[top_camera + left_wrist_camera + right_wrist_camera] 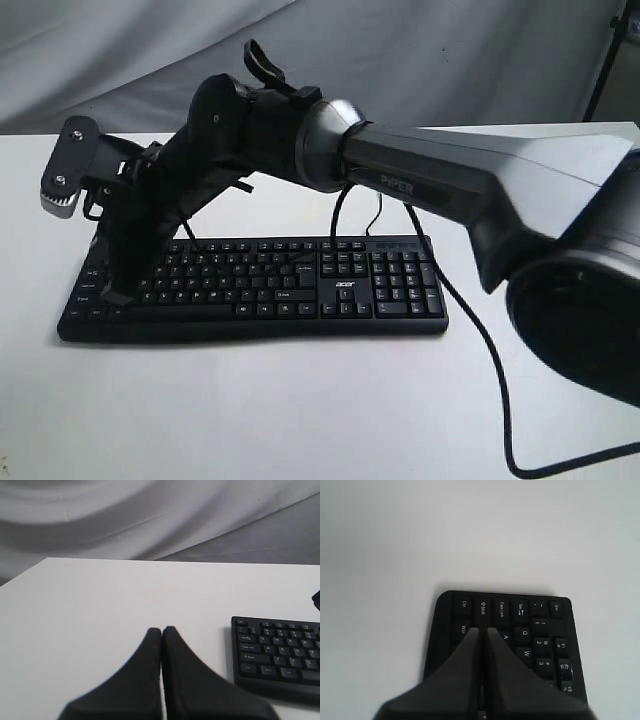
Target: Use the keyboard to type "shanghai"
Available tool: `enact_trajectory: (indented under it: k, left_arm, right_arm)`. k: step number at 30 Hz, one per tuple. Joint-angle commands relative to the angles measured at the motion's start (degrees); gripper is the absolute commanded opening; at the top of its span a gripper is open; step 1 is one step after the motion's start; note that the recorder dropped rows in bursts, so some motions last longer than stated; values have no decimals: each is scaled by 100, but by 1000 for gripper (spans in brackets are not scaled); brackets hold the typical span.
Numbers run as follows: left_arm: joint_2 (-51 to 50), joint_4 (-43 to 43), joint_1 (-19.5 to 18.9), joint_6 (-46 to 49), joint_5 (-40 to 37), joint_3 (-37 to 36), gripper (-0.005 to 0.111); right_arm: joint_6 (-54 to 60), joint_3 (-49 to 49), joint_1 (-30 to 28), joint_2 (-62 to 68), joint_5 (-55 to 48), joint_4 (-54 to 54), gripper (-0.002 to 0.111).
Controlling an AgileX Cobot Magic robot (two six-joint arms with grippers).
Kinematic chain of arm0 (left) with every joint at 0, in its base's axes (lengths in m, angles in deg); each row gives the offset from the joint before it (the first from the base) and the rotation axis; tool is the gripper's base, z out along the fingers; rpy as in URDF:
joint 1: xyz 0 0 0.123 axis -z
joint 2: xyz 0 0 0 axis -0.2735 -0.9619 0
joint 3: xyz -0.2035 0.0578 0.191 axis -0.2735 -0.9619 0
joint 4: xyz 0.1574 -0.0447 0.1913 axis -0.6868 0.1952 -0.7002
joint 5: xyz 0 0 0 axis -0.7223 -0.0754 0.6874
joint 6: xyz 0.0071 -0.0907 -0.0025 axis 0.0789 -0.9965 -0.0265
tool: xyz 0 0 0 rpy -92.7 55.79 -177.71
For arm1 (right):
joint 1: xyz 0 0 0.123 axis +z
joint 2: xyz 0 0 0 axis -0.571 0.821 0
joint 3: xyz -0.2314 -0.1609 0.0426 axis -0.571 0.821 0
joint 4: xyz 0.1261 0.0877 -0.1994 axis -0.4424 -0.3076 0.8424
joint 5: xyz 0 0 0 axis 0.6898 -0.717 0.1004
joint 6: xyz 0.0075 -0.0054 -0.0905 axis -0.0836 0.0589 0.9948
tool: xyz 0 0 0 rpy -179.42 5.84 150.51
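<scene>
The black keyboard point(385, 290) with an "acer" logo lies across the white table point(250, 410). My right arm reaches over it from the right. Its gripper point(118, 296) is shut and points down at the keyboard's left end. In the right wrist view the closed fingertips of that gripper point(482, 630) sit over the keyboard point(545, 630), beside the A key point(506, 637) and close to Shift and Win. My left gripper point(161, 629) is shut with nothing in it and hangs over bare table, off the left end of the keyboard point(280, 652).
A thin black cable point(497, 390) runs from the back of the keyboard and passes behind the right arm. Grey cloth point(420, 50) hangs behind the table's far edge. The right arm's body point(450, 190) spans the space above the keyboard.
</scene>
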Motion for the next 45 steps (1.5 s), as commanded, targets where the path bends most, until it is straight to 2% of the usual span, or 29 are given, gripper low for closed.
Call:
enact_trajectory:
  k: [1,6,11,17,29,35,45]
  left_arm:
    - [29,4,-14,-11,60,-29,1]
    - [29,4,-14,-11,60,-29,1]
    - [29,4,-14,-11,60,-29,1]
    - [29,4,-14,-11,60,-29,1]
    - [29,4,-14,-11,60,-29,1]
    - [29,4,-14,-11,60,-29,1]
    - [29,4,-14,-11,60,-29,1]
  right_arm:
    - [-277,-561,-36,381,-339,192,0]
    - [-590,-1168,-26,821,-409,407,0]
    - [-1302,-1965,6,1165,-701,1117,0]
    - [-1434,-2619,74,1442,-1102,1304,0]
    - [-1729,-2631,74,1499,-1431,1829,0]
    - [-1729,-2631,74,1550,-1005,1712,0]
    - [-1886,-2631,74,1636,-945,1636,0]
